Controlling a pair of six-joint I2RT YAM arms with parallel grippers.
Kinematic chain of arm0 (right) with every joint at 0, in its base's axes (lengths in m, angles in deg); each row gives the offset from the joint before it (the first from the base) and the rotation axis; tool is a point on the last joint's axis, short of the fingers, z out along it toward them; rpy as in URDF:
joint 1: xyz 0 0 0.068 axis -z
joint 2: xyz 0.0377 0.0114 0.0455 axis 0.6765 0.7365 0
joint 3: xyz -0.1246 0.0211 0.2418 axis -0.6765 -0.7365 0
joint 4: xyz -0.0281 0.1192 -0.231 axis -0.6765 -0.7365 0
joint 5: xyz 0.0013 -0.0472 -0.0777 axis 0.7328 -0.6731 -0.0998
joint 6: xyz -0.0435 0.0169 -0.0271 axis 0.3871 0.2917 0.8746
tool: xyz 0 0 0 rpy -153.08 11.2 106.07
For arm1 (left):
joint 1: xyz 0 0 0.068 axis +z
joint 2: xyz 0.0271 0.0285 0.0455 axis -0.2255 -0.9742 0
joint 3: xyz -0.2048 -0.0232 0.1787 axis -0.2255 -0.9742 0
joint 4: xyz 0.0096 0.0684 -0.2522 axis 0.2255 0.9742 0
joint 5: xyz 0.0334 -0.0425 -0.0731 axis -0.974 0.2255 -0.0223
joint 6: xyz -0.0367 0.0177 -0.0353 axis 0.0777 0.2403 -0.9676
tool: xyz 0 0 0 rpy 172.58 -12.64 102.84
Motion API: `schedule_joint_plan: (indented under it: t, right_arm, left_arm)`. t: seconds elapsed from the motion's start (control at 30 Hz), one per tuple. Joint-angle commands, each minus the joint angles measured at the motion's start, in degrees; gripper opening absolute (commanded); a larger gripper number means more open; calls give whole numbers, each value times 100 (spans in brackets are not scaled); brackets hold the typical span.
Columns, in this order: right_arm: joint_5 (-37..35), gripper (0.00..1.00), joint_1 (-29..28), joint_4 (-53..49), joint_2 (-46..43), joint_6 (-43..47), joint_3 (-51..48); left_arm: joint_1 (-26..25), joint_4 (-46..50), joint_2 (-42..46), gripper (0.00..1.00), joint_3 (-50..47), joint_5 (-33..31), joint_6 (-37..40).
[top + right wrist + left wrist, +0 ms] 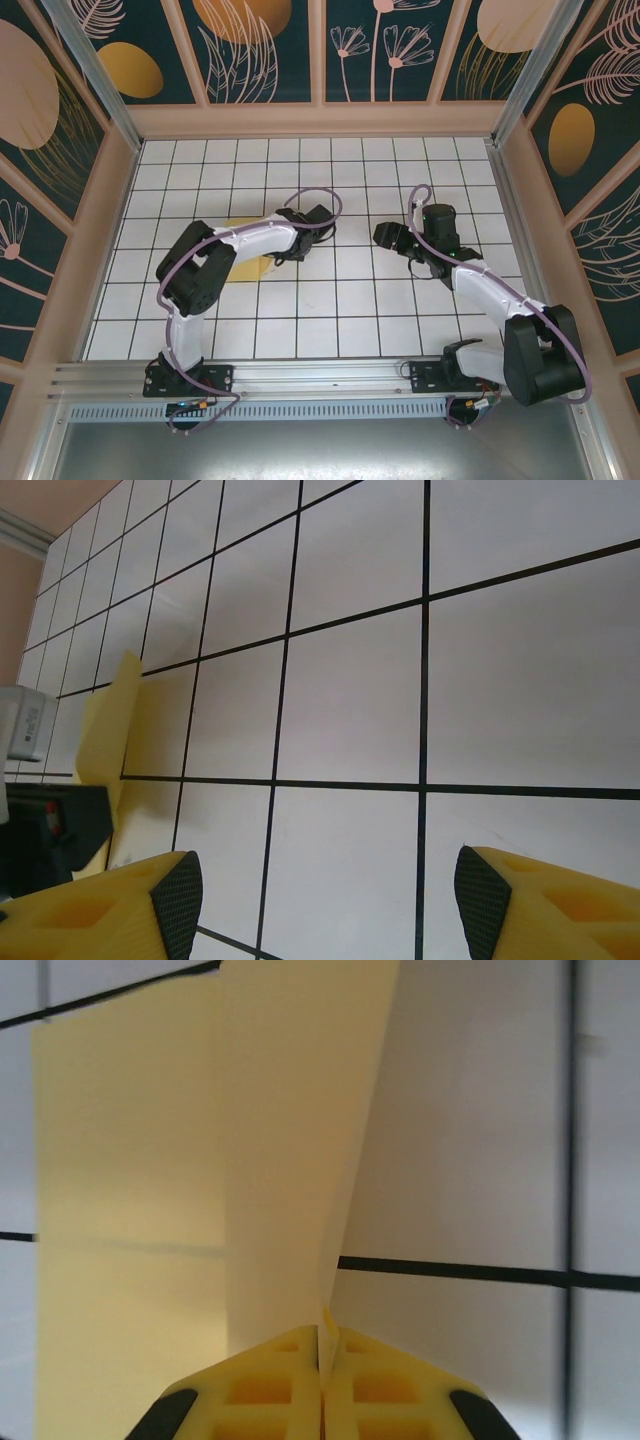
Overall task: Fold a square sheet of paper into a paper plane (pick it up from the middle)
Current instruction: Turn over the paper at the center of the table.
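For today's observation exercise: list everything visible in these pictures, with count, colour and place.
sheet of paper: one, yellow, one flap raised, left of centre.
table: one, white tiles, black lines, middle.
wall panels: several, dark teal, floral, around the table.
rail: one, silver, near edge.
left arm, right arm: two, white and black, near-edge bases.
left end effector: one, yellow, shut on the sheet of paper.
right end effector: one, yellow, open over bare tiles.
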Motion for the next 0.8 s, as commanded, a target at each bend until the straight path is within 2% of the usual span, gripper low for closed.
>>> schedule_joint_plan:
  t: [0.0, 0.33, 0.6, 0.77]
  right_arm:
    - [-58, 71, 45, -77, 73, -35, -91]
    - [-2, 71, 77, -47, 117, -96, -134]
    - [93, 71, 73, -39, 137, -166, -118]
    - [158, 71, 75, -24, 137, -217, -87]
  left_arm:
    - [-88, -376, -34, 10, 90, 455, 40]
    - [-121, -1747, 450, 24, -563, 1962, 118]
    - [-116, -3049, 1230, 50, -1084, 3349, 168]
    - [-109, -3815, 1947, 64, -1251, 3897, 115]
